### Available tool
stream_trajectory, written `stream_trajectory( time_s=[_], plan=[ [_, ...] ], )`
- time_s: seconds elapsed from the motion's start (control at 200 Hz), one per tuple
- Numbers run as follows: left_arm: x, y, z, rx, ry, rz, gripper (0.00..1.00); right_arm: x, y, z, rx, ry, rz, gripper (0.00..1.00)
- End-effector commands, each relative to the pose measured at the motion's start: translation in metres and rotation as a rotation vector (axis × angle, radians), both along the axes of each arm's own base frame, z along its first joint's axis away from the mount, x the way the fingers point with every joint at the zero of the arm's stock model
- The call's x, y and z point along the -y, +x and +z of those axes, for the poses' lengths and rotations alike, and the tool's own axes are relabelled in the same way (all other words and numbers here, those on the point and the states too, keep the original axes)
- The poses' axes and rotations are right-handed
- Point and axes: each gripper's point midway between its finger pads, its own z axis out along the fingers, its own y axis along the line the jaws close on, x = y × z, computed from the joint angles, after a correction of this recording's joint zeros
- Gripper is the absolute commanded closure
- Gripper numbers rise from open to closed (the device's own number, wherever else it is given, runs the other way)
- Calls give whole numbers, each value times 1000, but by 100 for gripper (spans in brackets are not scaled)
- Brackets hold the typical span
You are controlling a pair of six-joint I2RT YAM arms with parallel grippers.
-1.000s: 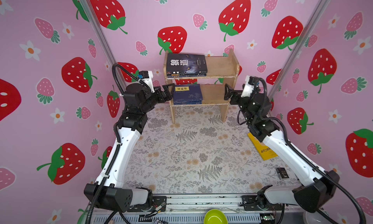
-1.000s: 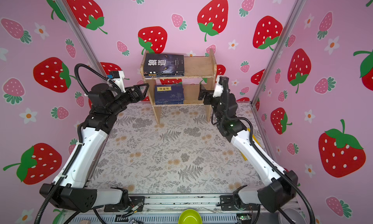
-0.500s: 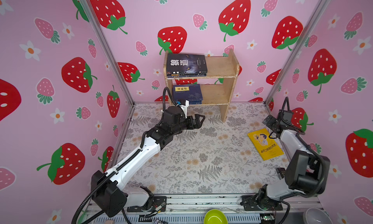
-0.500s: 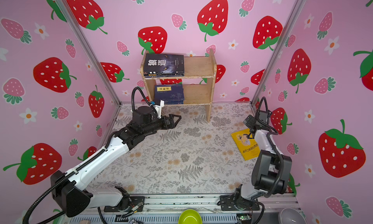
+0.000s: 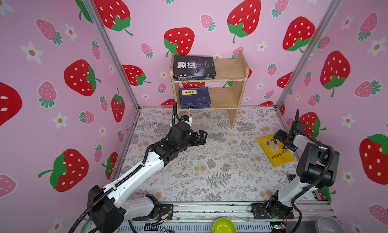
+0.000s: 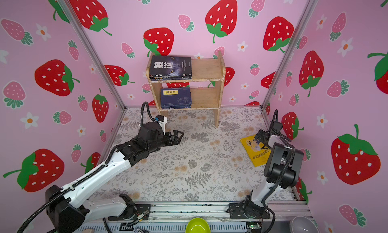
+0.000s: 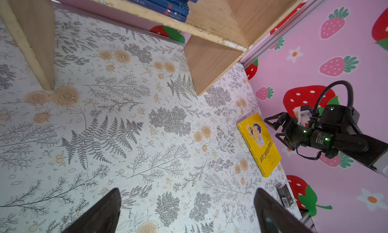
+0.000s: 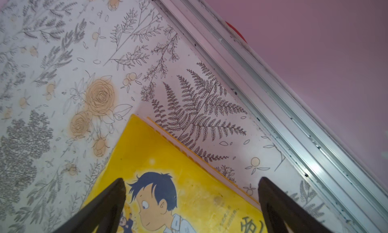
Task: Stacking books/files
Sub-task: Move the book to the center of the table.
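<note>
Books lie in three places: a stack topped by a black book on the upper board of the wooden shelf, a stack of navy books on the lower board, and a yellow book flat on the floral mat near the right wall. Right gripper hovers just over the yellow book's far end, fingers spread wide either side of the cartoon boy's face, holding nothing; whether they touch the cover I cannot tell; left gripper hangs over the mat before the shelf, well apart from every book, jaws wide and empty.
</note>
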Motion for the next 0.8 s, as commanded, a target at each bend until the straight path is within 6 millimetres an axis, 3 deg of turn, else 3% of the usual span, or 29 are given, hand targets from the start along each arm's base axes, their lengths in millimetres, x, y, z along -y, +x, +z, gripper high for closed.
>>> stream_trajectory(
  time_s=[0.0,0.095,0.25,0.32,0.405,0.52,0.72,0.795],
  plan=[
    [-12,2,4,8,28,57,0,3,5,-4,-9,-5,58,0],
    [-13,3,7,14,26,62,0,-5,4,-12,1,19,99,0],
    [-12,4,4,4,41,56,0,-33,-3,-31,6,148,174,0],
    [-11,5,1,-1,38,54,1,-45,-9,-36,-8,229,164,6],
    [-10,9,-4,-13,27,62,1,-80,-12,-30,45,386,231,12],
    [-4,18,-10,-38,8,51,1,-111,-24,-27,-7,360,276,12],
    [8,24,-42,-156,-17,16,1,-211,-50,-19,-61,386,423,11],
    [17,22,-56,-207,-39,-9,1,-227,-63,-17,-64,376,424,10]
  ],
)
